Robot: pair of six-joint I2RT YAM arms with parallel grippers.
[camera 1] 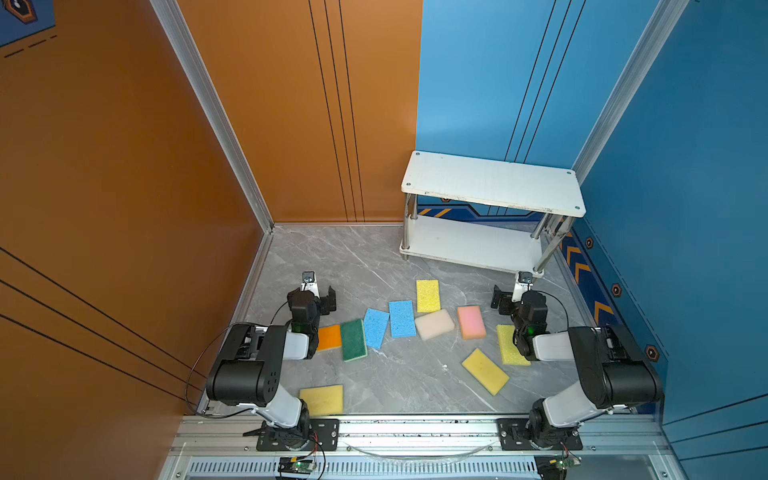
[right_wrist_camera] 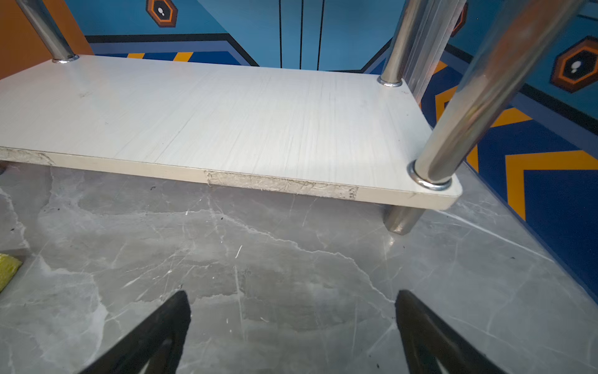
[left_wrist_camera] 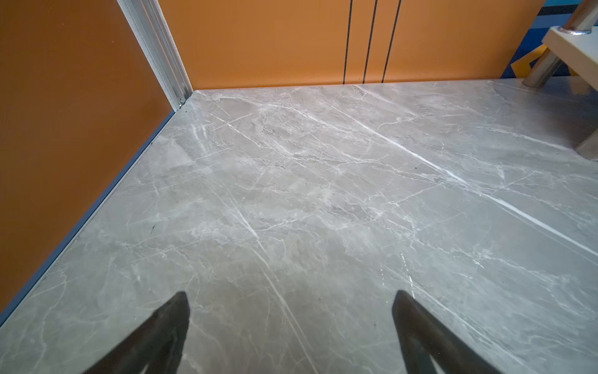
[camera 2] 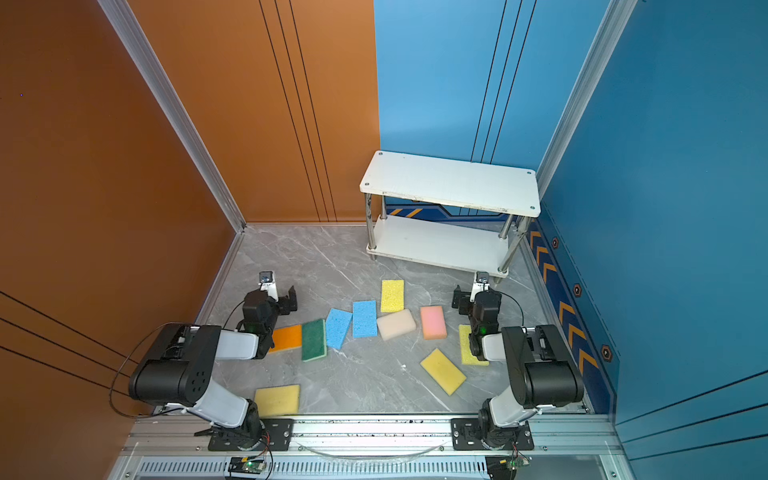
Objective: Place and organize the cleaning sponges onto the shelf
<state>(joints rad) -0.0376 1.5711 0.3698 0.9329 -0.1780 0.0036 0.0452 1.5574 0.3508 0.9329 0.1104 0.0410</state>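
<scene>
Above the marble tabletop, left end effector and right end effector — both spread wide — hold nothing.

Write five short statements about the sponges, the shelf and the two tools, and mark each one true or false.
1. Both boards of the shelf are bare. True.
2. The left tool holds the orange sponge. False: it is open and empty; the orange sponge lies on the table.
3. The green sponge lies between the orange sponge and a blue sponge. True.
4. The pink sponge sits on the shelf's lower board. False: it lies on the table, in front of the shelf.
5. The right tool is open with nothing in it. True.
</scene>
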